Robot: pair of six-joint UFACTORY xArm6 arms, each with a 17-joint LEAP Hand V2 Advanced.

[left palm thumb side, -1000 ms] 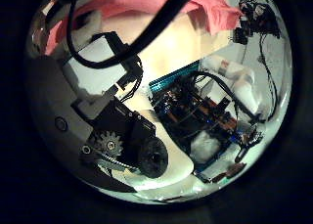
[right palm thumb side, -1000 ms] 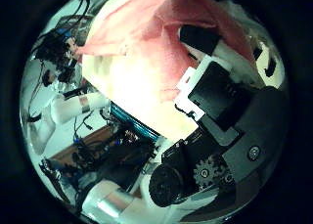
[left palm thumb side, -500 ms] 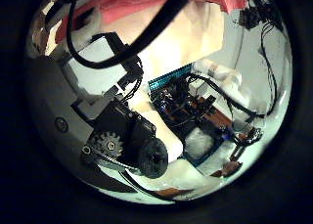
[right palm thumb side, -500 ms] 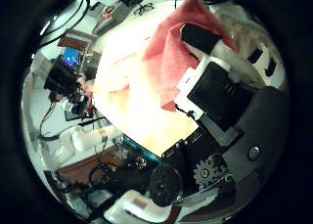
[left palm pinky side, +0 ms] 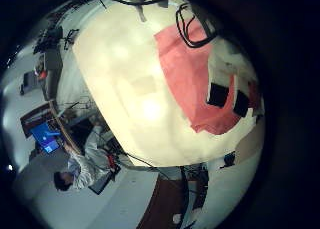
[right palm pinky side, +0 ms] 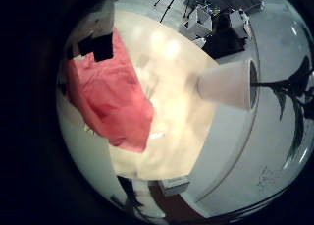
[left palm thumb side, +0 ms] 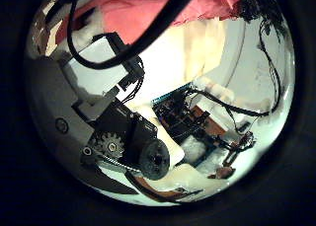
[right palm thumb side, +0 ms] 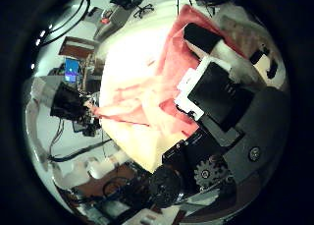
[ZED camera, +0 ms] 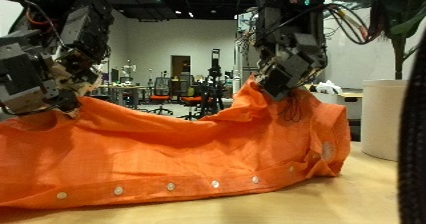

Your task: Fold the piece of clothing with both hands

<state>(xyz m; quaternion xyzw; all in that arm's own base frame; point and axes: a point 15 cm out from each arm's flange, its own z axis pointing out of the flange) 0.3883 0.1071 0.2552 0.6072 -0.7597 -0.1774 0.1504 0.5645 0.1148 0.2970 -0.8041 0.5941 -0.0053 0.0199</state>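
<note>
Looking at the outside view, your left hand (ZED camera: 53,59) and right hand (ZED camera: 290,59) each pinch the top edge of the orange garment (ZED camera: 173,154), lifted with its hem trailing on the desk (ZED camera: 266,206). In the right thumb-side palm view, the garment (right palm thumb side: 162,78) hangs slack, so I judge you should carry both hands over at equal height and pace.
</note>
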